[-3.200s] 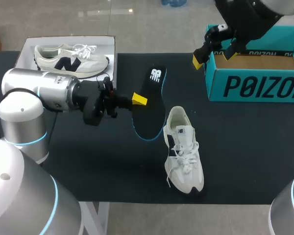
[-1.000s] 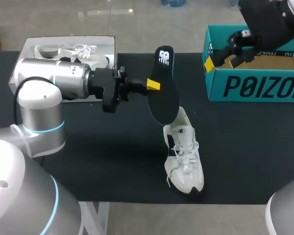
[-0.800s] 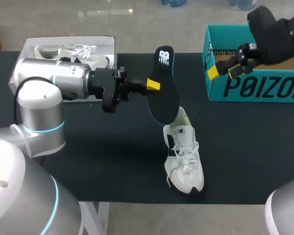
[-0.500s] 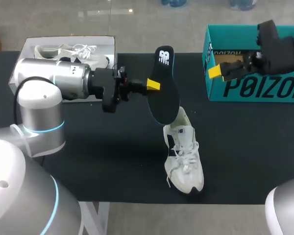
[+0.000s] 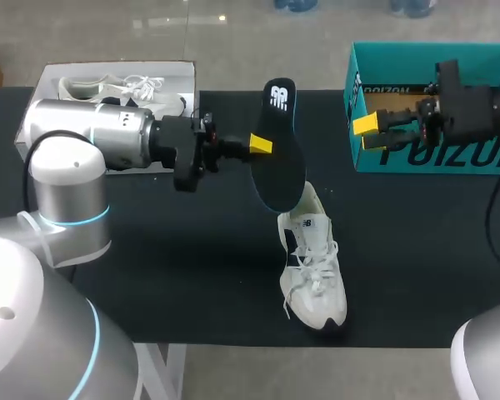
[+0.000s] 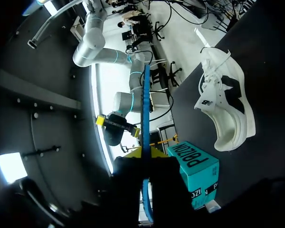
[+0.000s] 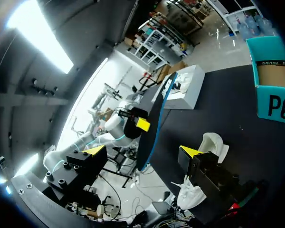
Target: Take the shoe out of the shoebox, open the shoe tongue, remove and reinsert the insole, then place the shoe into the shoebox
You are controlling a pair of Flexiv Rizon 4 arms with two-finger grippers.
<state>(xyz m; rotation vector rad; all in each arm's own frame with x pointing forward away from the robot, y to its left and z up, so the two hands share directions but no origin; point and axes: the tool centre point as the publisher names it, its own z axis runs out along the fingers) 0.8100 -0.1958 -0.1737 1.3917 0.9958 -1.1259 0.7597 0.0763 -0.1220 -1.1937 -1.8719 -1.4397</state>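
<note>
- The left gripper [image 5: 261,143] is clamped on the insole [image 5: 279,142] – one yellow tip pressed to each face, as seen edge-on in the left wrist view.
- The insole is held off the table [image 5: 150,275], dark with a blue rim, its printed end pointing to the far side.
- Its lower end is seen just over the heel of the shoe [image 5: 314,258]; whether the two touch cannot be told.
- The shoe is set on its sole near the middle of the table, laces up, toe towards the near edge – white, with a dark mark on its side.
- The right gripper [image 7: 141,151] is held with its fingers wide apart and nothing between them.
- It is seen in front of the shoebox [image 5: 483,62], at that box's left end, with the fingers pointed towards the insole.
- The shoebox, teal and open-topped, is placed at the far right of the table, well apart from the shoe.
- A white box [image 5: 42,83] is placed at the far left, behind the left arm, with a second shoe [image 5: 142,87] lying in it.
</note>
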